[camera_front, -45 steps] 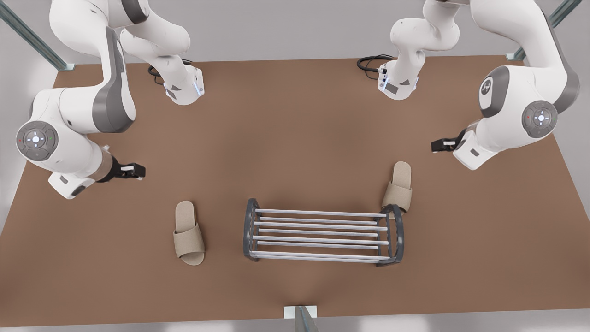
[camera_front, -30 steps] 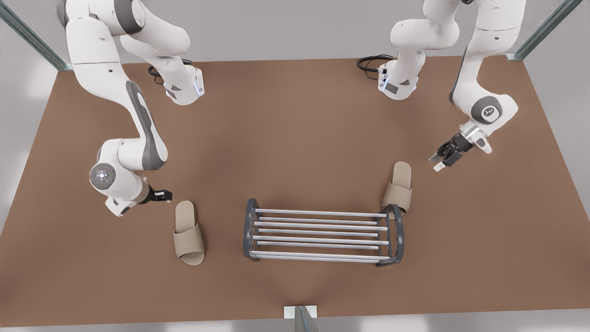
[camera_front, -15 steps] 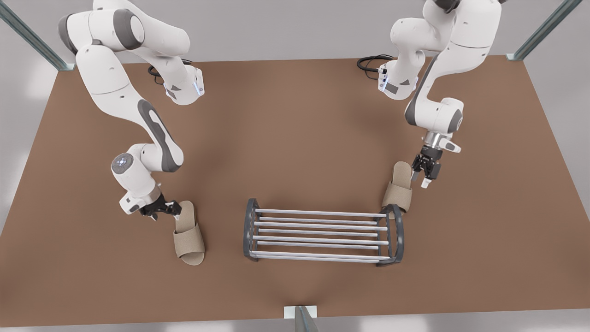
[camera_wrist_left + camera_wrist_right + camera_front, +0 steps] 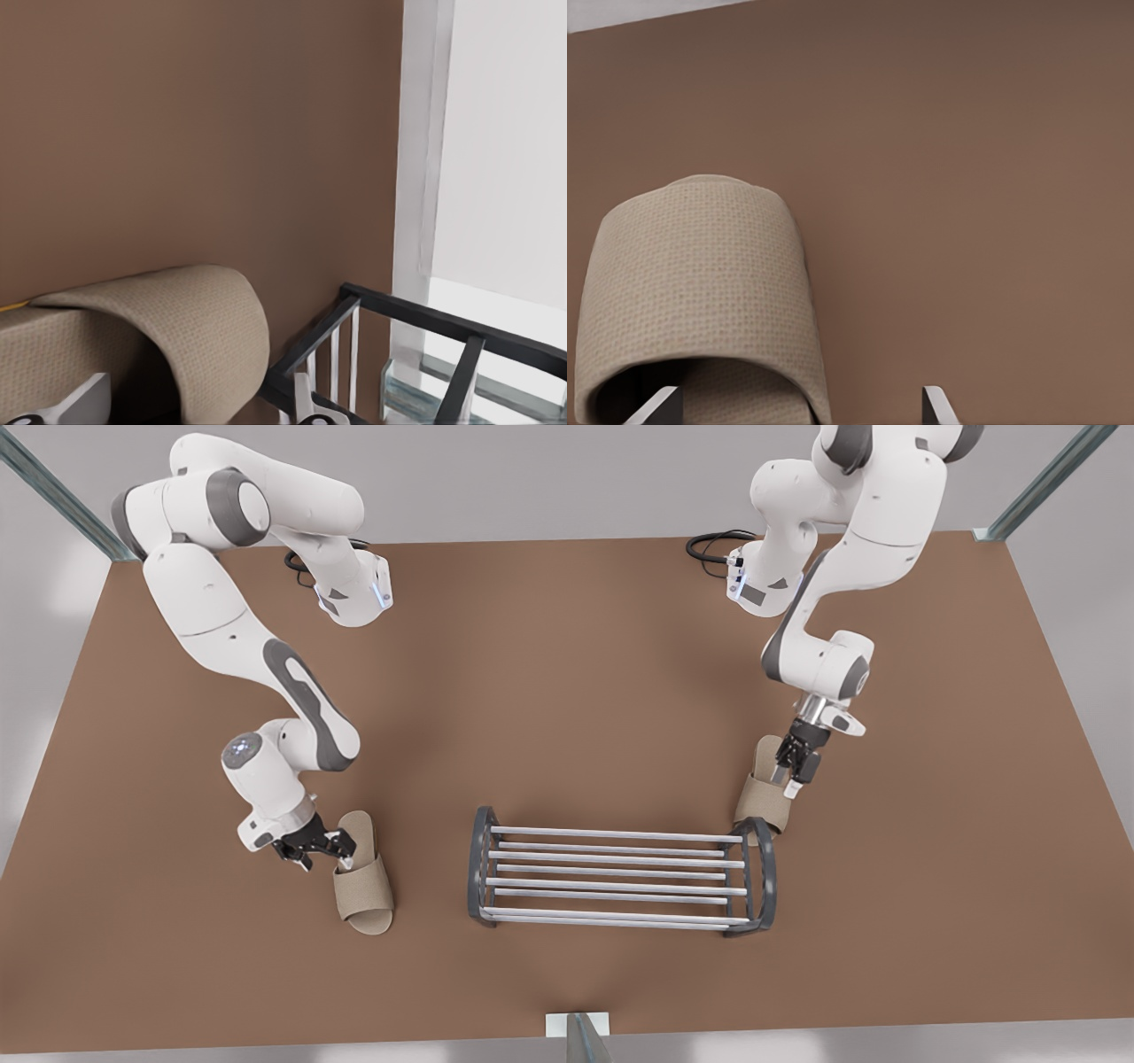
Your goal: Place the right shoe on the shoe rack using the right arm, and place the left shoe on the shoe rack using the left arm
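Brown tabletop [image 4: 567,682] carries the shoe rack [image 4: 620,877] between two slippers. Both arms have just swung down: the left gripper [image 4: 791,772] straddles the slipper [image 4: 766,788] touching the rack, the right gripper [image 4: 321,843] the other slipper [image 4: 363,877]. Jaws spread wide, nothing gripped; closing looks next.

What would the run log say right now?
left tool: open, at slipper beside shoe rack | right tool: open, at other slipper | both slippers on table

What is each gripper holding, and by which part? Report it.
Nothing yet. The left gripper is open at the slipper beside the shoe rack, and the right gripper is open at the other slipper.
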Robot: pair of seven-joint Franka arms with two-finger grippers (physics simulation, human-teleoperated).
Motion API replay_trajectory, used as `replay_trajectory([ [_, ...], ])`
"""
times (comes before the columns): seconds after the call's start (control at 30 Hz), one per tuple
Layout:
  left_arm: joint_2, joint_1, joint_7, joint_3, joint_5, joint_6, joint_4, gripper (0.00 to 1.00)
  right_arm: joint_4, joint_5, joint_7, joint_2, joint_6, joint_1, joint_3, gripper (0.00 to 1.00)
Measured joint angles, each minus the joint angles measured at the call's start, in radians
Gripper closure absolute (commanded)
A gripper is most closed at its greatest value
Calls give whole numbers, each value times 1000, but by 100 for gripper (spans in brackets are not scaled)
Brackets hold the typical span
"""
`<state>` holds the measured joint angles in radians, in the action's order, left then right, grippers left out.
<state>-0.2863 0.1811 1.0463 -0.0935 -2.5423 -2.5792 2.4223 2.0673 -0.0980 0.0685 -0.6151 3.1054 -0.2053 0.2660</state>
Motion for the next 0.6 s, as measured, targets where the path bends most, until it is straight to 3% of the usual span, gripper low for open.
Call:
replay_trajectory([
  [0.27,-46,1,13,13,-8,4,-51,0,-18,2,15,-42,49,4,2,0],
  [0.33,-62,1,13,14,-9,4,-65,20,-20,8,24,-45,58,3,2,0],
  [0.47,-68,7,11,14,-9,4,-73,25,-37,20,41,-66,75,5,2,0],
  [0.6,-70,13,9,14,-25,5,-73,42,-51,31,56,-83,94,11,2,0],
])
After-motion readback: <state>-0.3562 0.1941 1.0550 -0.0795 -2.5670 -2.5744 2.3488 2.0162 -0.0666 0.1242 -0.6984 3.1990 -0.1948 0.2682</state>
